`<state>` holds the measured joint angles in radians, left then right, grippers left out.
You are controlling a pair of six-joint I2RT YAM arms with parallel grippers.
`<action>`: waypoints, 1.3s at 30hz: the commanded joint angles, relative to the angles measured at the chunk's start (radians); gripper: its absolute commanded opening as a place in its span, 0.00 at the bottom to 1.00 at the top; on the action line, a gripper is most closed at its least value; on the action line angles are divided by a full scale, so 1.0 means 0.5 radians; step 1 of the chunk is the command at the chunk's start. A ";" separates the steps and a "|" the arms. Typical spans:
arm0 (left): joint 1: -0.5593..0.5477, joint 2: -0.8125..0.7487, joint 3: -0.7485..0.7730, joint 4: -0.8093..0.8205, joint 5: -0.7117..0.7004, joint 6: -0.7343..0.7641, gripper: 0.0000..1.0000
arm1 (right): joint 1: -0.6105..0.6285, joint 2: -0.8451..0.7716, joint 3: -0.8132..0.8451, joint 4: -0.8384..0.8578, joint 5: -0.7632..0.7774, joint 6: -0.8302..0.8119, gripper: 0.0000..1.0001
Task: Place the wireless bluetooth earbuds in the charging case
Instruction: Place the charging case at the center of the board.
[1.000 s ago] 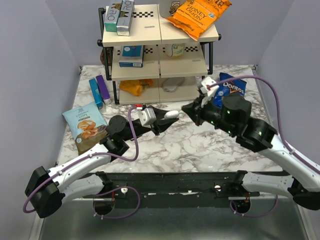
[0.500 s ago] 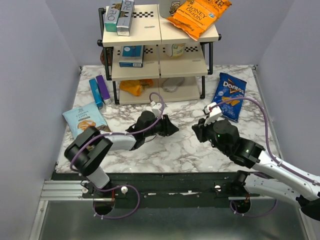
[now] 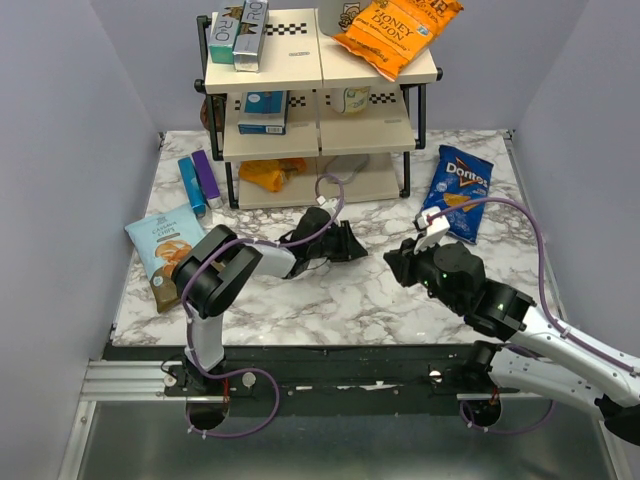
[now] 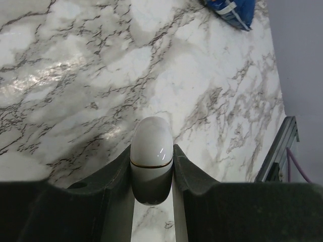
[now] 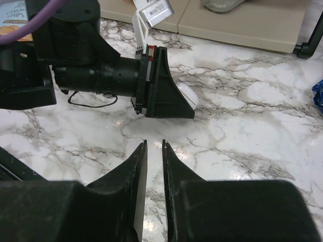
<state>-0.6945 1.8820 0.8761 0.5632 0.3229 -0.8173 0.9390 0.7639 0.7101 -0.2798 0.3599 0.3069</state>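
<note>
With our left gripper point(image 3: 346, 245) clamped on the closed charging case point(image 4: 151, 145), well in from the worktop's point(image 3: 380, 292) edges, and our right gripper point(image 5: 154, 147) slightly parted, empty, we should steady the case and flip its lid first.

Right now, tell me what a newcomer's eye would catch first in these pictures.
The white case, lid closed, sits clamped in the left gripper at the middle of the marble table. Next come the orange chip bag atop the shelf and the blue chip bag lying at the table's right.
</note>
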 commanded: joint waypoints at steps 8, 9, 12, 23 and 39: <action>0.011 0.151 0.098 -0.335 0.032 0.018 0.14 | 0.000 0.006 0.009 0.014 -0.027 0.021 0.28; 0.011 0.151 0.104 -0.368 0.029 0.030 0.20 | 0.000 0.003 0.009 0.014 -0.020 0.021 0.28; 0.014 0.132 0.098 -0.427 -0.002 0.064 0.34 | 0.000 -0.012 -0.006 0.010 0.001 0.027 0.29; 0.051 -0.039 -0.016 -0.574 -0.035 0.156 0.49 | 0.003 -0.049 -0.033 -0.017 0.013 0.055 0.31; 0.073 -0.836 -0.181 -1.215 -0.470 0.404 0.54 | 0.003 -0.129 -0.104 -0.042 0.062 0.070 0.33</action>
<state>-0.6621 1.6535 0.8169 0.1062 0.2333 -0.6819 0.9390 0.7063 0.6899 -0.2897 0.3550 0.3256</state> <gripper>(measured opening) 0.520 0.322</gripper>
